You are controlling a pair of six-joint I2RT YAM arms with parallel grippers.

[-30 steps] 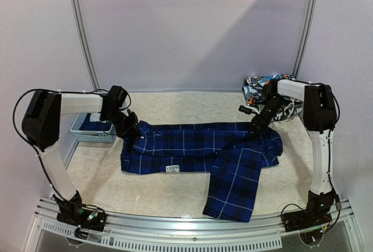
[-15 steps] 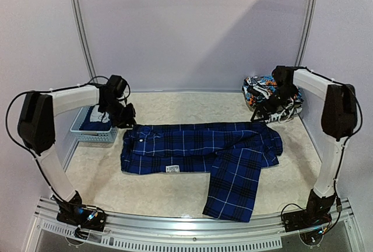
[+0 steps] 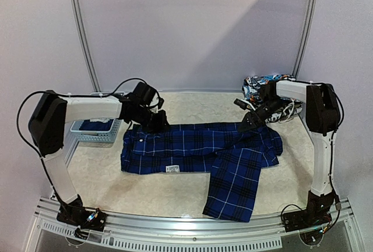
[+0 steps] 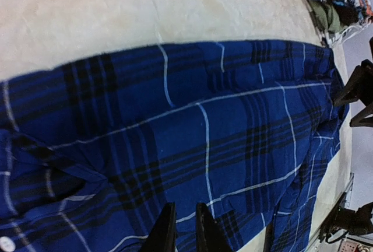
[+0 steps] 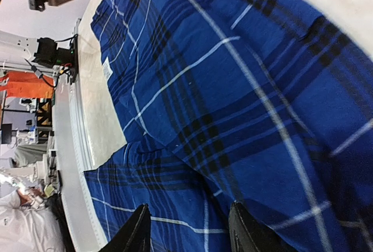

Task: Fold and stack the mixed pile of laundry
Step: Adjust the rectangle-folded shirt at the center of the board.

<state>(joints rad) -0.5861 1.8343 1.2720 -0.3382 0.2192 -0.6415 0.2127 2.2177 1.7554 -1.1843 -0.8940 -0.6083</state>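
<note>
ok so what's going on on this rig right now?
Both arms are working over the plaid shirt, which lies spread out on the table. The left gripper hovers at its far edge, fingers only slightly apart. The right gripper hovers over the other end, fingers open. Neither holds any cloth. More garments wait in the far right corner, and a basket sits on the left.

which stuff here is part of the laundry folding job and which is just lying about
Job:
plaid shirt
colourful clothes heap, far right
dark blue cloth in the light-blue basket

Lying about:
the basket itself
</note>
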